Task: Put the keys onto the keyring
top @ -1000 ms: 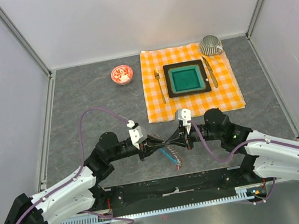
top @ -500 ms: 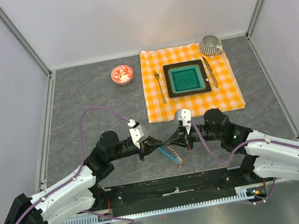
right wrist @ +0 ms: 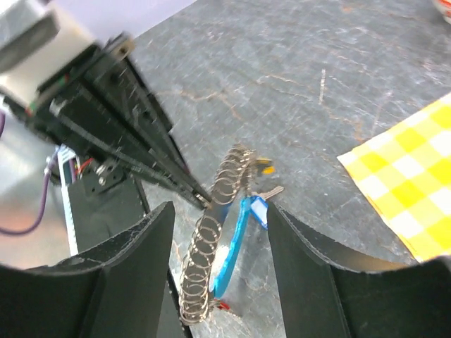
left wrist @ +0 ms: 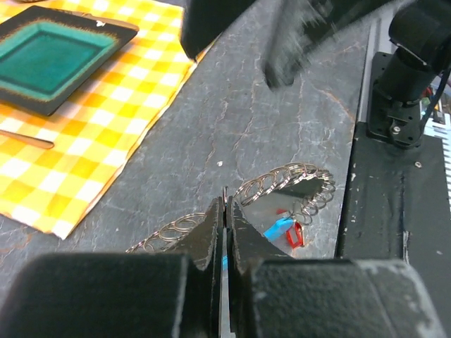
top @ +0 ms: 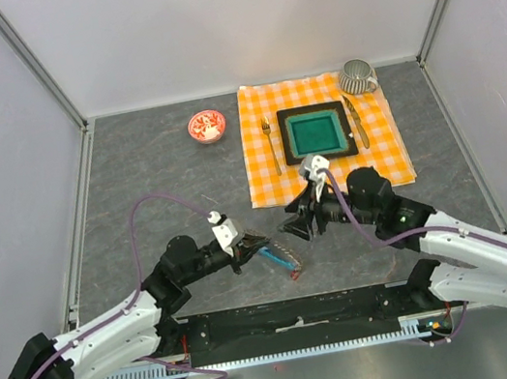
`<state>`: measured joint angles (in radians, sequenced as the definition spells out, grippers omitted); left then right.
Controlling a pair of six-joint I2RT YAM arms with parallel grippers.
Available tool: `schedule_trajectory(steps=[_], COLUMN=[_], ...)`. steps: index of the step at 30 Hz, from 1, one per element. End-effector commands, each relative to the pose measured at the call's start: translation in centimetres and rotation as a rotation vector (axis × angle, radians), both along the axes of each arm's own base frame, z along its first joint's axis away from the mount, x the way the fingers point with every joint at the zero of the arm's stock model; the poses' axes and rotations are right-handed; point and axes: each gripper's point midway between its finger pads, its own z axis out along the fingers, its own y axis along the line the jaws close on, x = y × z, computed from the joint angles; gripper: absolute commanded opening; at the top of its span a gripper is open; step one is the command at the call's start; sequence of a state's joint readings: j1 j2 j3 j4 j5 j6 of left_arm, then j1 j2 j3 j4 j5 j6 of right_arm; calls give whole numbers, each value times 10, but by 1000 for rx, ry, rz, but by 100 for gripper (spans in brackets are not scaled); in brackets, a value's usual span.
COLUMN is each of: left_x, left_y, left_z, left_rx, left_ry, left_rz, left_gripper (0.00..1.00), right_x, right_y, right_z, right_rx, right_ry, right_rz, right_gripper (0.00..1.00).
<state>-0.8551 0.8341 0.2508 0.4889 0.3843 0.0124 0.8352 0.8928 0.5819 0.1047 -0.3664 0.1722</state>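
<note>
Readable text: none found.
Key tags: seemingly blank, though too small to be sure.
Bowl: pattern only.

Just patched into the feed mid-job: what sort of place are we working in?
Likely a lab test cell staged as a dining table: plain wall panels, a checked cloth, a teal plate with fork.

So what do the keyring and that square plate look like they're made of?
The keyring looks like bare metal wire: thin, silvery-grey coiled loops with glints. Its curved blue strip looks like plastic, though that's uncertain. The plate looks like glazed ceramic: glossy teal centre, dark speckled rim.
</note>
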Motion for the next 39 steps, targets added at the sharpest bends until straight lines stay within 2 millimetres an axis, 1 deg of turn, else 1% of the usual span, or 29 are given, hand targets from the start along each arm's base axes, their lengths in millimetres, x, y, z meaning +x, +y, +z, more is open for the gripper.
schedule_trajectory(steps=[1,2,3,5,7,8,9,10,11,12,13,14,15,16,17,18,19,21,23,24,25,27,28,30,34,37,39], left_x=[16,16,16,14,14,13,12,11,11,9,9,8,6,6,5,5,4,3,2,2,2,1,1,2,2,2,3], left_y=[8,11,13,19,23,25,27,29,31,34,35,37,39,40,41,42,44,45,46,46,46,47,47,47,46,46,46], left_z=[35,36,35,36,36,33,36,34,32,36,36,33,38,39,37,38,41,42,44,44,44,45,45,44,43,41,41], left_rx=[-113,-121,-123,-141,-149,-146,-156,-153,-150,-164,-169,-166,-185,-187,-184,-190,-202,-210,-218,-219,-219,-220,-221,-220,-212,-203,-199], left_ry=[-140,-146,-148,-167,-181,-182,-199,-199,-202,-212,-216,-213,-222,-224,-219,-221,-231,-232,-235,-233,-233,-234,-233,-232,-227,-225,-223], left_rz=[98,107,115,129,140,143,147,150,156,163,168,168,168,170,171,179,182,182,181,179,179,179,181,185,181,182,184], left_gripper=[2,2,2,2,2,2,2,2,2,2,2,2,2,2,2,2,2,2,2,2,2,2,2,2,2,2,2], right_x=[26,33,35,41,47,51,55,59,61,61,68,70,68,74,74,71,75,71,72,68,67,60,59,50,41,35,34], right_y=[-10,-14,-17,-23,-31,-37,-44,-52,-57,-66,-79,-87,-98,-113,-120,-128,-141,-153,-167,-174,-183,-193,-204,-217,-247,-260,-262], right_z=[4,1,-4,-9,-17,-20,-26,-29,-33,-39,-42,-46,-52,-56,-60,-64,-67,-75,-82,-90,-95,-107,-112,-122,-135,-144,-146], right_rx=[-8,-1,-25,-35,-69,-75,-102,-115,-132,-171,-192,-219,-271,-300,-324,-360,-373,-404,-420,-444,-449,-467,-473,-502,-525,-518,-509], right_ry=[228,286,330,400,447,468,487,499,511,534,533,536,552,546,553,570,572,598,621,644,668,718,742,787,844,861,863], right_rz=[-179,-230,-255,-317,-387,-425,-477,-514,-544,-583,-648,-686,-725,-794,-822,-843,-898,-936,-997,-1015,-1047,-1077,-1117,-1165,-1291,-1369,-1384], right_gripper=[65,67,71,74,80,84,85,86,88,89,90,92,93,93,94,94,94,94,93,93,92,91,90,87,80,73,68])
